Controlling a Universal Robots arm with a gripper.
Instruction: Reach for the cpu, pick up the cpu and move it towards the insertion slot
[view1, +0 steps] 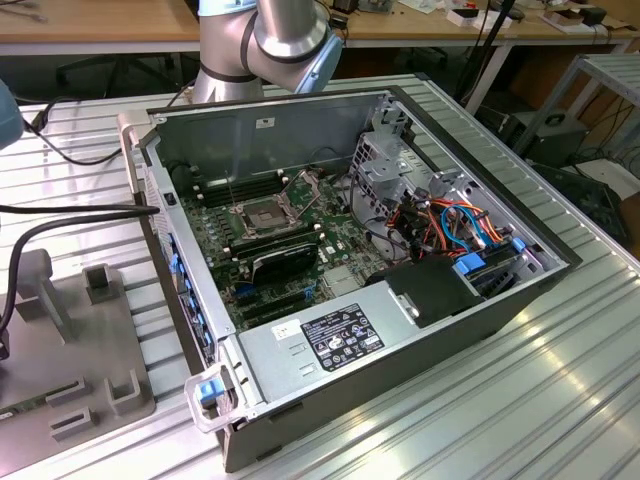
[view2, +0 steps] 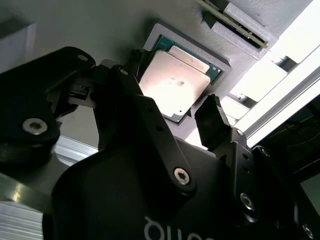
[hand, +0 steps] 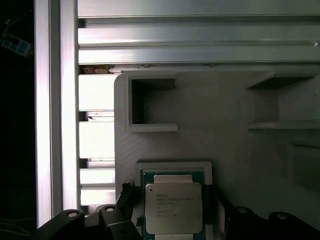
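Observation:
The cpu (hand: 173, 207) is a square chip with a silver lid and green rim. It lies flat in a recess of a grey holder plate (hand: 210, 125). My gripper (hand: 172, 197) hangs open just above it, one black finger (hand: 125, 194) on each side. In the second wrist view the cpu (view2: 175, 82) sits between the fingers (view2: 212, 117) of the gripper (view2: 172, 85), with small gaps to both. The insertion slot (view1: 258, 217), a silver-framed socket with a dark centre, lies on the motherboard inside the open computer case (view1: 480, 330). The arm (view1: 270, 30) rises behind the case.
Aluminium table rails (hand: 55, 110) run beside the holder plate. Inside the case are black memory slots (view1: 285, 243), a drive cage (view1: 385, 160), coloured cables (view1: 450, 225) and a power supply (view1: 330, 340). A grey fixture (view1: 60, 330) stands at the exterior view's left.

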